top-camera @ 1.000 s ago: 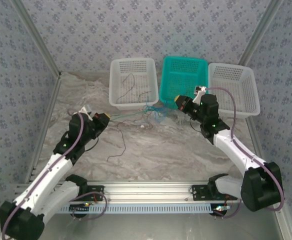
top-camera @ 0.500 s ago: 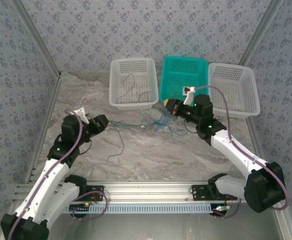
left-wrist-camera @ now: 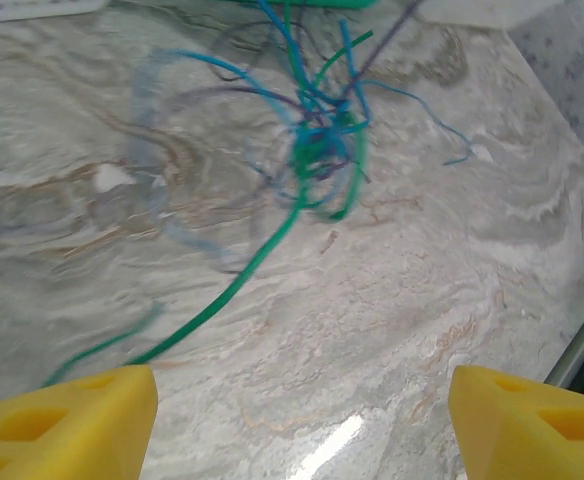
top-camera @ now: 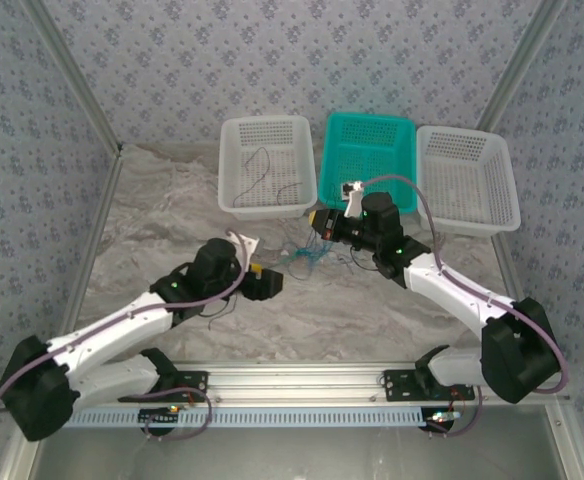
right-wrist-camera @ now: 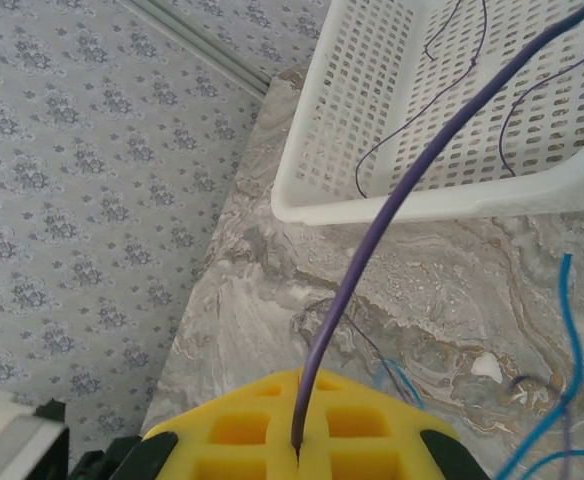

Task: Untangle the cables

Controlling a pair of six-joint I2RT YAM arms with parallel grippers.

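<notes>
Looking down from the top camera, we are counting three baskets and two arms: a white left basket (top-camera: 268,212), the teal basket (top-camera: 372,150) in the middle and a white right basket (top-camera: 472,170). The one left of the teal basket is holding two or three thin dark wires (top-camera: 260,165); we cannot tell what is lying in the other two. The cables (top-camera: 307,255) are lying as one tangle on the marble table (top-camera: 162,200), just in front of the teal basket's near left corner. The right gripper (top-camera: 317,221) is hovering between that corner and the tangle. The left gripper (top-camera: 270,284) is sitting further in front of the white left basket, near the tangle.

From the left wrist, we are seeing two yellow fingertips (left-wrist-camera: 62,420) standing wide apart, released. Blue, green and purple strands are knotting together beyond them, and one green strand (left-wrist-camera: 242,277) is trailing back toward them.

From the right wrist, we are seeing the yellow jaws clenching one purple cable (right-wrist-camera: 372,235), which is rising toward the white left basket.
</notes>
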